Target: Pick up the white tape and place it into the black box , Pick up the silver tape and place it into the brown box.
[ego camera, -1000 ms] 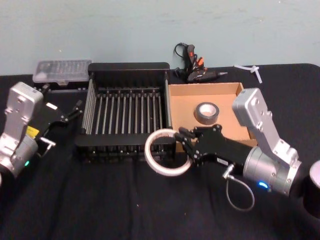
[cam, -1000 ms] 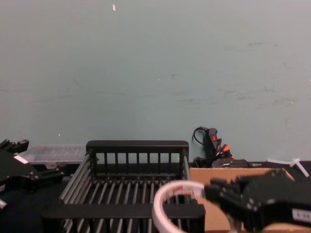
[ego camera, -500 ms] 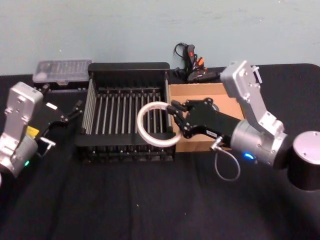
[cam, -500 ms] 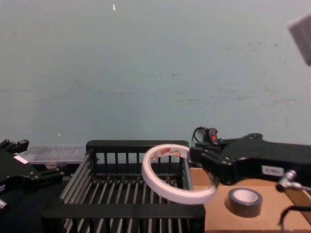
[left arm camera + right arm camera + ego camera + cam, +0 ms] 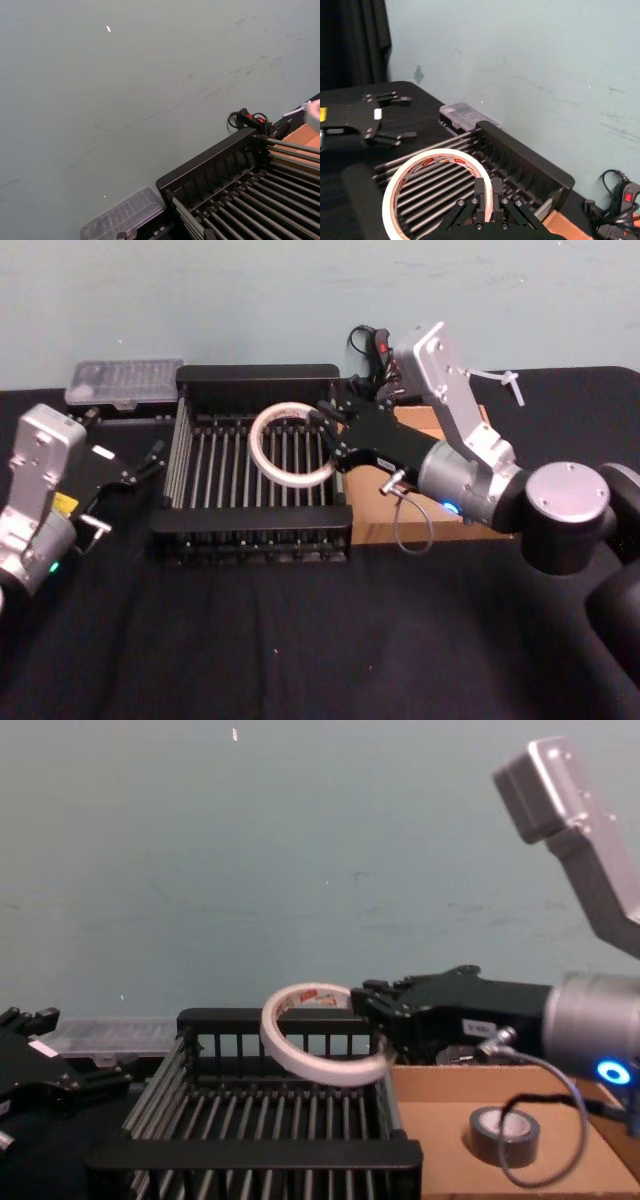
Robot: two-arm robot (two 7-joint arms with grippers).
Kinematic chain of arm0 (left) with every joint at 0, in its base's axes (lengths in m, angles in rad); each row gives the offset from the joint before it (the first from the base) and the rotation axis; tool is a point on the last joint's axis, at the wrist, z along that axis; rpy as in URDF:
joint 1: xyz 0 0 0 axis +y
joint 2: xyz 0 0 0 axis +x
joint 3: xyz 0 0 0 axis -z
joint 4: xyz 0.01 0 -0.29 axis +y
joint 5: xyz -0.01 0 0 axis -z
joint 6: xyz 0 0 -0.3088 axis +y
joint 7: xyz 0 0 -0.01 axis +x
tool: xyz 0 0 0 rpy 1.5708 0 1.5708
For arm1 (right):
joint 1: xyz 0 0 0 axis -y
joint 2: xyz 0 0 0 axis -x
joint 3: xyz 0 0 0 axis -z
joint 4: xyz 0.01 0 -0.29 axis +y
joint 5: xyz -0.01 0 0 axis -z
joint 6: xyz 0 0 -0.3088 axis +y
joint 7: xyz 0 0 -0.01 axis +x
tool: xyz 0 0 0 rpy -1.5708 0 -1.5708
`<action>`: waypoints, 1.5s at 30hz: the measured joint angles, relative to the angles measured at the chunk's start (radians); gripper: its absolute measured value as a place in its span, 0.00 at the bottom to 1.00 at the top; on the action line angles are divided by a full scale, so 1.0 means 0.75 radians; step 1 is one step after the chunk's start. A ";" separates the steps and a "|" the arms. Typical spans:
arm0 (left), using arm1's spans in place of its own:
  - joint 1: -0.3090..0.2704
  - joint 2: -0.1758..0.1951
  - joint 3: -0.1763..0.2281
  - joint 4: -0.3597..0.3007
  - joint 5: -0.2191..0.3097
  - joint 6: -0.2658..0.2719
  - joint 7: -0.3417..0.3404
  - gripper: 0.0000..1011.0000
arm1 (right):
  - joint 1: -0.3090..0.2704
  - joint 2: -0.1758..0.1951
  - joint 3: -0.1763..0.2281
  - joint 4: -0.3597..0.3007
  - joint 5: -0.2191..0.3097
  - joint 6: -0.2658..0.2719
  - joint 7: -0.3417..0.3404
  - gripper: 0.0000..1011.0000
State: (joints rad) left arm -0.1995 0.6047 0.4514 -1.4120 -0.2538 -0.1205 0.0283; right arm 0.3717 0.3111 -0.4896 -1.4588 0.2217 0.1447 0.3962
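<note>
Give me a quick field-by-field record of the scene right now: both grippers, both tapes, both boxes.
right gripper: shut on the white tape, above the black box
white tape: held in the air over the black box, not released
black box: nothing seen inside
silver tape: lying flat in the brown box
brown box: right of the black box
left gripper: open, left of the black box

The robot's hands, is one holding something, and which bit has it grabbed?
The right gripper holds the white tape by its rim, on the roll's right side, over the black box. The left gripper holds nothing.
</note>
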 joint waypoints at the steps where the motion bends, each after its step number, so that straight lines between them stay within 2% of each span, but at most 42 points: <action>1: 0.000 0.000 0.000 0.000 0.000 0.000 0.000 0.99 | 0.011 -0.010 -0.001 0.015 -0.005 -0.003 -0.004 0.09; 10: 0.000 0.000 0.000 0.000 0.000 0.000 0.000 0.99 | 0.130 -0.122 -0.011 0.216 -0.055 -0.033 -0.036 0.09; 13: 0.000 0.000 0.000 0.000 0.000 0.000 0.000 0.99 | 0.184 -0.173 -0.017 0.325 -0.081 -0.050 -0.050 0.09; 20: 0.000 0.000 0.000 0.000 0.000 0.000 0.000 0.99 | 0.246 -0.239 -0.020 0.494 -0.120 -0.070 -0.063 0.09; 24: 0.000 0.000 0.000 0.000 0.000 0.000 0.000 0.99 | 0.262 -0.263 -0.017 0.559 -0.135 -0.073 -0.065 0.09; 30: 0.000 0.000 0.000 0.000 0.000 0.000 0.000 0.99 | 0.271 -0.282 -0.009 0.603 -0.159 -0.075 -0.071 0.09; 41: 0.000 0.000 0.000 0.000 0.000 0.000 0.000 0.99 | 0.270 -0.279 -0.010 0.596 -0.156 -0.075 -0.069 0.09; 45: 0.000 0.000 0.000 0.000 0.000 0.000 0.000 0.99 | 0.270 -0.278 -0.010 0.593 -0.154 -0.075 -0.069 0.18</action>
State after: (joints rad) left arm -0.1995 0.6047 0.4514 -1.4119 -0.2539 -0.1205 0.0283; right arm 0.5739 0.1027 -0.4972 -1.0140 0.1063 0.0888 0.3448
